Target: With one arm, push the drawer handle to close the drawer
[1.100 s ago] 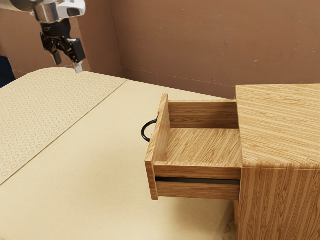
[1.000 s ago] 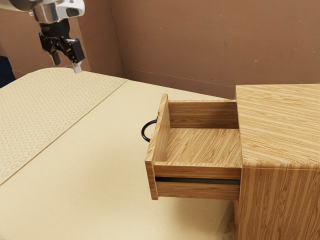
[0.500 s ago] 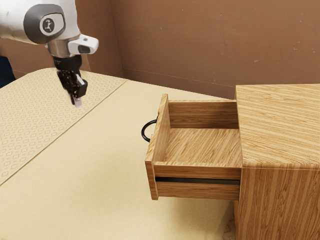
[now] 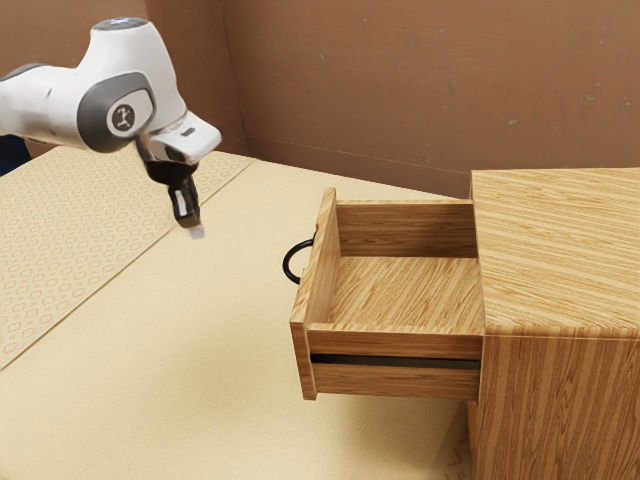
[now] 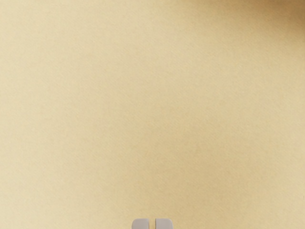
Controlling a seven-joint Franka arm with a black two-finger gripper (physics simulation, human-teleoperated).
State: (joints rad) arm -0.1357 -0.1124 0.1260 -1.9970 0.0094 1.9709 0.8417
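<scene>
My gripper [image 4: 197,231] hangs over the table, on the exterior view's left of the drawer [image 4: 312,300] and apart from its handle. Its fingers look drawn together; in the wrist view the gripper [image 5: 152,224] has its two grey tips side by side with a thin gap and no object between them. The black curved handle [image 4: 290,262] is on the drawer's front panel. The drawer stands pulled well out of the wooden cabinet [image 4: 560,250], and its inside holds nothing.
A pale tabletop [image 4: 200,370] extends below my hand and around the drawer, with a patterned strip [image 4: 80,240] at the exterior view's left. Brown walls [image 4: 350,80] rise behind the table.
My hand has come lower and toward the exterior view's right, turning on the way. The fingers stood apart earlier and are now together. Drawer and cabinet have not moved.
</scene>
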